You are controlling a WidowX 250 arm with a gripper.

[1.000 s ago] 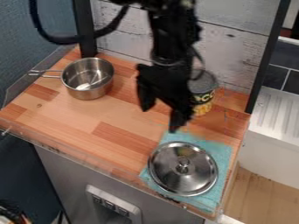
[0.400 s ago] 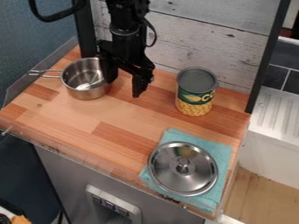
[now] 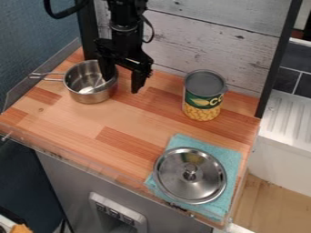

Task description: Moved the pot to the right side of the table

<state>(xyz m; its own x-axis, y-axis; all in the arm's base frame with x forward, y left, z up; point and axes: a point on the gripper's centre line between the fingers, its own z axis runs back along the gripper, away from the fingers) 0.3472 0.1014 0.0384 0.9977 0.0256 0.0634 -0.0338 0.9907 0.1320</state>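
Note:
My black gripper (image 3: 122, 85) hangs over the right rim of the steel pot, open. Its left finger overlaps the pot's opening and its right finger is outside, to the right of the wall. The pot (image 3: 90, 97) stands upright at the back left of the wooden table (image 3: 112, 119), its handle pointing left. Something pale lies inside the pot.
A corn can (image 3: 202, 99) stands at the back right, near the plank wall. In the front right corner a steel lid (image 3: 190, 175) lies on a teal cloth (image 3: 222, 154). Clear low panels edge the table at the left and front.
From over the can, my gripper has swung left to the pot's right rim, then shifted slightly farther left and back. Pot, can and lid have kept their places.

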